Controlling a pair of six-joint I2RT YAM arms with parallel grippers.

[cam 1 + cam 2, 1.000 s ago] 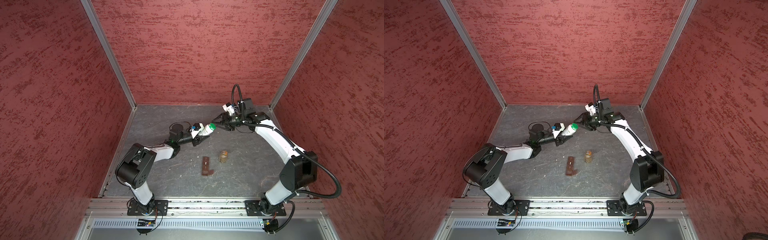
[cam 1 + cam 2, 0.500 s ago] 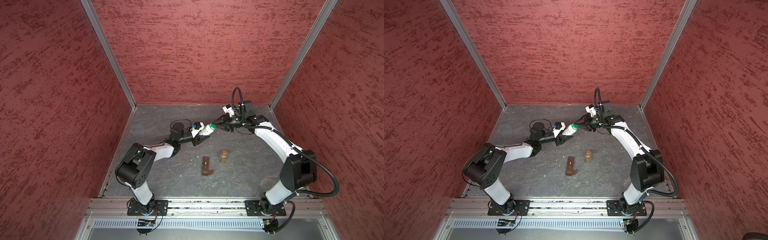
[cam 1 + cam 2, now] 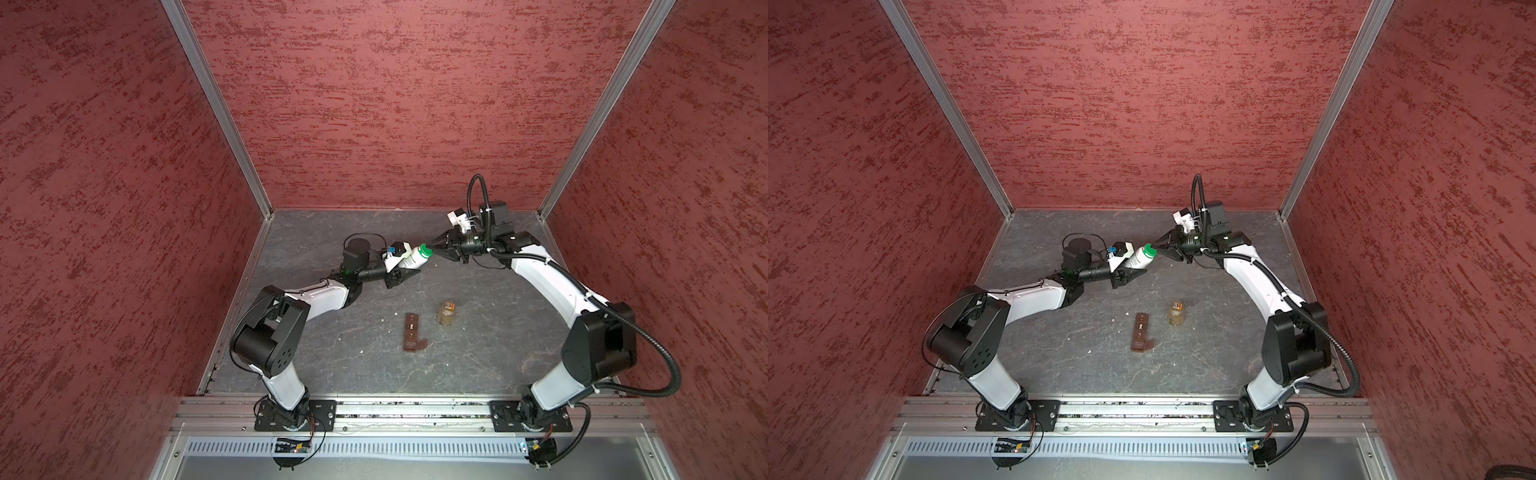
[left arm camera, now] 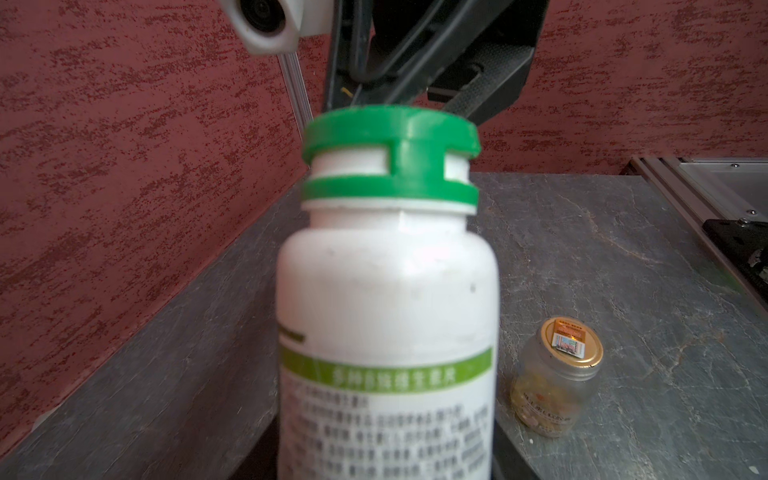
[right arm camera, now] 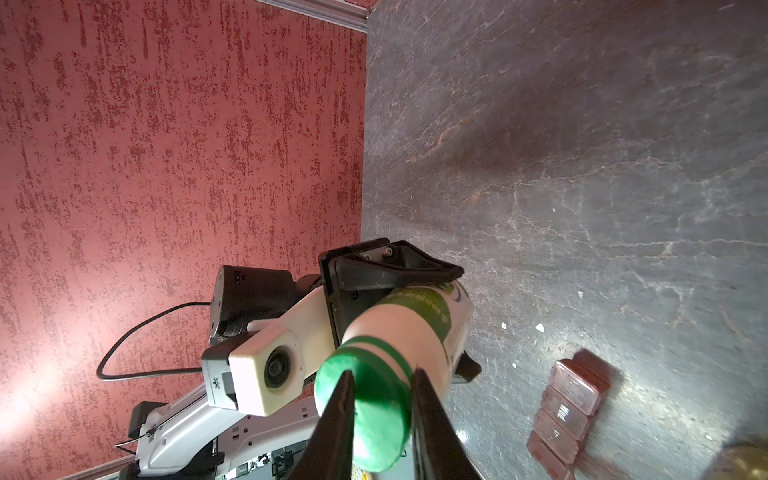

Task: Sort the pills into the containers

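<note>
I am working on the opening step. My left end effector [image 3: 404,268] is pinching the white bottle [image 3: 412,259], tilted above the tabletop [image 3: 332,332] in the upper centre of the frame. My right end effector [image 5: 382,372] is straddling its green cap [image 5: 374,415]. Both wrist views are showing this closely, and I cannot tell whether it is pressing yet. Next, I judge, a firm pinch and a twist are needed. The pill organizer [image 3: 411,330] is lying at centre, and one lid seems open. Only the left wrist view is showing yellowish pills [image 4: 536,410] inside the small clear jar [image 4: 571,345].

white green-capped bottle [image 3: 412,260], amber bottle [image 3: 447,314], grey tabletop [image 3: 332,345]
</note>
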